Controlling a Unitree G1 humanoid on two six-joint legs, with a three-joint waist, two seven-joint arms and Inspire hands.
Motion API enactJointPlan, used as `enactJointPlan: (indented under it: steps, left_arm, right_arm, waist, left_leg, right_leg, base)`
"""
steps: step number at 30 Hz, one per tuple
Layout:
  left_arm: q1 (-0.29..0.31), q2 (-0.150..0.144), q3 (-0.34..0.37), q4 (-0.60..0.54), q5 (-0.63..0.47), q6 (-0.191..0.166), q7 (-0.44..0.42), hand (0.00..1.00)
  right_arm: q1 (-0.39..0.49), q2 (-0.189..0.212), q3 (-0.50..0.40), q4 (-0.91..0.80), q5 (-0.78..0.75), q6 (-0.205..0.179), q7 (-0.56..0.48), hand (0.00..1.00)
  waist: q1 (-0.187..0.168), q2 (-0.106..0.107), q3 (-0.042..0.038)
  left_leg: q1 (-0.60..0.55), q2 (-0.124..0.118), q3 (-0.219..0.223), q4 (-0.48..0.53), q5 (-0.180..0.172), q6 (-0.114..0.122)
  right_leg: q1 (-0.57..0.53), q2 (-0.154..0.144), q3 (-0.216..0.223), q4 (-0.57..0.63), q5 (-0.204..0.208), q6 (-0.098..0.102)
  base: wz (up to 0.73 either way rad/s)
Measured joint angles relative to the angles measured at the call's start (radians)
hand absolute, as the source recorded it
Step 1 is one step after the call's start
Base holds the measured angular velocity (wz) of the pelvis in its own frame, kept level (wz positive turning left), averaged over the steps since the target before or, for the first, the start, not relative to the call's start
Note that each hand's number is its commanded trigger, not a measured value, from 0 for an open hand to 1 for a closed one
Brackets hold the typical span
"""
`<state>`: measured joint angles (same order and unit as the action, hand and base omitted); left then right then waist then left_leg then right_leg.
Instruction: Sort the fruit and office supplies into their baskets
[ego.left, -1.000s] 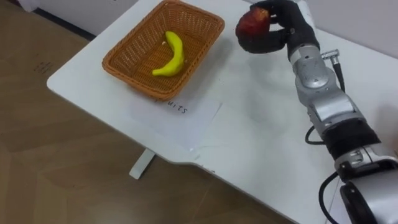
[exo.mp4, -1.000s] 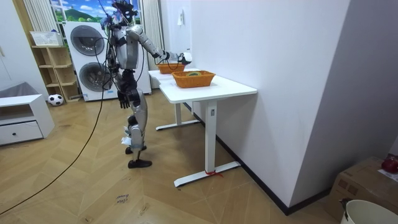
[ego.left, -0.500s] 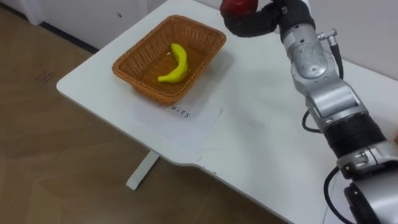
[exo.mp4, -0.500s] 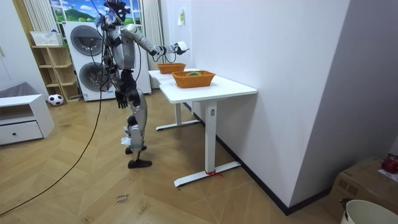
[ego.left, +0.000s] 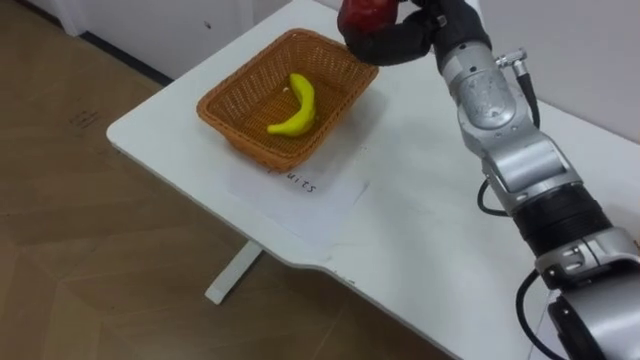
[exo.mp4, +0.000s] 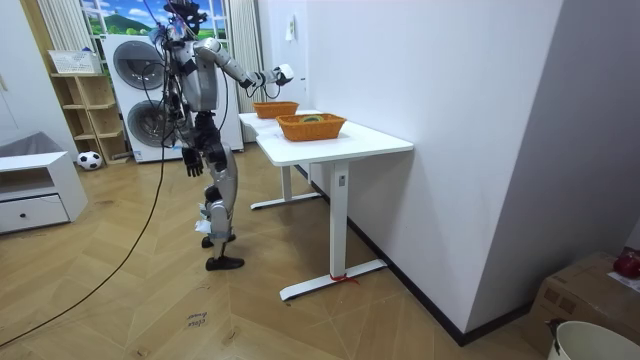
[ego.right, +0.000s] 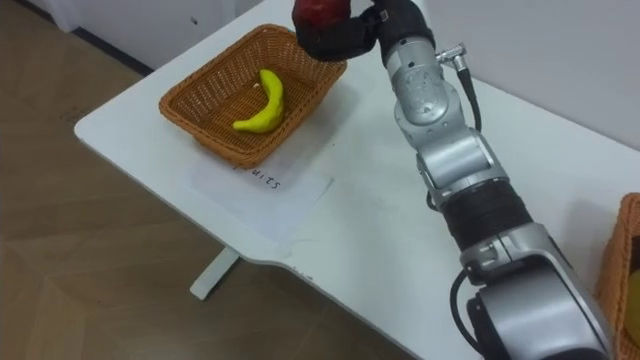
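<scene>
Looking down, we meet first the near edge of the white table (ego.left: 420, 240); a paper sheet (ego.left: 300, 195) lies by that edge, not far from the left corner; a wicker basket (ego.left: 232, 100) rests partly on the sheet's far part, toward the table's far left corner; a banana (ego.left: 297, 108) lies inside it. Above the basket's far right corner the right hand (ego.left: 402, 42) is curled round a red apple (ego.left: 365, 12), clear of the rim; a second basket (ego.right: 622, 270) sits farther right on the table; in the room view the left hand (exo.mp4: 191, 160) hangs by the robot's side, and it is open.
</scene>
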<state>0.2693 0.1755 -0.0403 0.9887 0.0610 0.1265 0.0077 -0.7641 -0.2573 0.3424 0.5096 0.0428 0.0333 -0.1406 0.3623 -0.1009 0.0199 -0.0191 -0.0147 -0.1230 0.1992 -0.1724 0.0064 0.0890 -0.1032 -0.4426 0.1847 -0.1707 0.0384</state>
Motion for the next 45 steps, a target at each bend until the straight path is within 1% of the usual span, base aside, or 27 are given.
enactJointPlan:
  steps: [1, 8, 17, 20, 23, 24, 25, 29, 31, 34, 40, 41, 42, 43, 44, 45]
  left_arm:
    - [0.003, 0.000, 0.002, -0.001, 0.000, 0.000, 0.000, 0.00]
    - [0.022, 0.000, 0.008, -0.010, 0.000, 0.020, 0.001, 0.00]
    - [0.014, 0.000, 0.009, -0.010, -0.001, 0.019, 0.004, 0.00]
    - [0.015, -0.001, 0.037, 0.001, -0.001, 0.019, 0.004, 0.00]
    - [0.015, 0.000, 0.051, 0.011, 0.002, 0.019, 0.004, 0.00]
    - [0.015, 0.000, 0.057, 0.011, 0.011, 0.019, 0.005, 0.00]
    - [0.015, 0.000, 0.058, 0.013, 0.012, 0.019, 0.005, 0.00]
    - [0.015, 0.000, 0.059, 0.017, 0.014, 0.015, 0.005, 0.00]
    - [0.015, 0.000, 0.076, 0.029, 0.014, 0.013, 0.002, 0.00]
    - [0.017, 0.003, 0.077, 0.041, 0.014, 0.016, -0.002, 0.00]
    - [0.017, 0.007, 0.078, 0.039, 0.014, 0.016, -0.021, 0.00]
    - [0.017, 0.007, 0.078, 0.039, 0.014, 0.016, -0.021, 0.00]
    - [0.016, 0.009, 0.077, 0.036, 0.014, 0.016, -0.021, 0.00]
    - [0.016, 0.012, 0.077, 0.031, 0.014, 0.015, -0.022, 0.00]
    - [0.015, 0.013, 0.077, 0.029, 0.014, 0.015, -0.022, 0.00]
    - [0.016, 0.015, 0.077, 0.023, 0.014, 0.015, -0.022, 0.00]
  right_arm:
    - [0.000, 0.001, 0.008, 0.000, -0.005, 0.010, 0.002, 1.00]
    - [0.000, 0.007, 0.032, 0.000, -0.007, 0.031, 0.000, 1.00]
    - [0.000, 0.007, 0.031, 0.001, -0.003, 0.032, -0.002, 1.00]
    - [0.000, 0.018, 0.032, 0.001, -0.005, 0.032, -0.012, 1.00]
    - [0.003, 0.027, 0.038, 0.001, -0.006, 0.032, -0.012, 1.00]
    - [0.003, 0.028, 0.046, 0.002, -0.006, 0.032, -0.012, 1.00]
    - [0.003, 0.028, 0.058, 0.003, -0.006, 0.032, -0.012, 1.00]
    - [0.003, 0.040, 0.073, 0.036, -0.012, 0.031, -0.009, 1.00]
    - [0.004, 0.043, 0.073, 0.062, -0.012, 0.032, -0.006, 1.00]
    - [0.014, 0.043, 0.072, 0.072, -0.012, 0.032, 0.010, 1.00]
    - [0.031, 0.043, 0.073, 0.091, -0.020, 0.032, 0.021, 1.00]
    - [0.032, 0.043, 0.073, 0.091, -0.020, 0.032, 0.022, 0.95]
    - [0.034, 0.043, 0.073, 0.091, -0.026, 0.032, 0.022, 0.75]
    - [0.035, 0.043, 0.072, 0.091, -0.034, 0.032, 0.022, 0.44]
    - [0.036, 0.043, 0.073, 0.091, -0.041, 0.032, 0.022, 0.44]
    - [0.036, 0.043, 0.073, 0.091, -0.054, 0.032, 0.022, 0.00]
  waist:
    - [0.003, -0.001, -0.0003]
    - [0.007, -0.002, -0.0009]
    - [0.030, 0.001, 0.0011]
    - [0.033, -0.002, 0.0015]
    - [0.045, -0.008, 0.0035]
    - [0.052, -0.013, 0.0046]
    - [0.055, -0.017, 0.0040]
    - [0.057, -0.026, 0.0040]
    - [0.058, -0.034, 0.0031]
    - [0.056, -0.041, 0.0031]
    - [0.057, -0.055, 0.0036]
    - [0.057, -0.056, 0.0036]
    - [0.057, -0.058, 0.0037]
    - [0.057, -0.059, 0.0034]
    - [0.058, -0.060, 0.0031]
    - [0.061, -0.061, 0.0026]
  left_leg:
    - [-0.001, -0.001, -0.005, 0.001, 0.000, 0.000]
    - [-0.003, -0.009, -0.035, 0.007, 0.000, 0.000]
    - [-0.003, -0.017, -0.042, 0.006, 0.000, 0.000]
    - [-0.004, -0.016, -0.045, 0.005, 0.000, 0.000]
    - [-0.003, -0.016, -0.045, 0.004, 0.000, 0.000]
    - [-0.003, -0.016, -0.046, 0.004, 0.000, 0.000]
    - [-0.003, -0.016, -0.047, 0.005, 0.000, 0.000]
    - [0.004, -0.021, -0.057, 0.006, 0.000, 0.000]
    - [0.006, -0.023, -0.060, 0.005, 0.000, 0.001]
    - [0.007, -0.028, -0.069, 0.006, 0.000, 0.001]
    - [0.007, -0.030, -0.068, 0.006, 0.001, 0.002]
    - [0.006, -0.030, -0.068, 0.006, 0.001, 0.002]
    - [0.005, -0.030, -0.068, 0.006, 0.001, 0.002]
    - [0.005, -0.030, -0.068, 0.006, 0.001, 0.002]
    - [0.004, -0.030, -0.067, 0.006, 0.001, 0.002]
    - [0.002, -0.030, -0.065, 0.006, 0.001, 0.002]
  right_leg:
    - [0.001, 0.000, 0.000, 0.000, 0.000, 0.000]
    - [0.009, -0.002, 0.001, -0.001, -0.001, 0.002]
    - [0.012, -0.009, 0.003, -0.001, -0.007, 0.012]
    - [0.012, -0.008, 0.004, -0.001, -0.008, 0.013]
    - [0.012, -0.007, 0.003, -0.001, -0.008, 0.013]
    - [0.012, -0.007, 0.003, -0.001, -0.008, 0.013]
    - [0.014, -0.008, 0.002, -0.001, -0.008, 0.013]
    - [0.025, -0.010, 0.000, 0.000, -0.008, 0.013]
    - [0.027, -0.011, 0.000, 0.000, -0.010, 0.017]
    - [0.031, -0.015, -0.001, 0.000, -0.012, 0.020]
    - [0.031, -0.017, -0.001, 0.000, -0.013, 0.021]
    - [0.030, -0.017, -0.001, 0.000, -0.013, 0.021]
    - [0.029, -0.017, -0.001, 0.000, -0.013, 0.021]
    - [0.029, -0.017, -0.001, 0.000, -0.013, 0.021]
    - [0.028, -0.017, -0.001, 0.001, -0.013, 0.021]
    - [0.025, -0.017, -0.001, 0.001, -0.013, 0.021]
  base:
    - [0.13]
    - [0.15]
    - [0.02]
    - [0.03]
    - [0.00]
    - [0.00]
    - [0.03]
    - [0.09]
    - [0.04]
    - [0.05]
    - [0.00]
    - [0.00]
    - [0.00]
    - [0.00]
    - [-0.04]
    - [0.00]
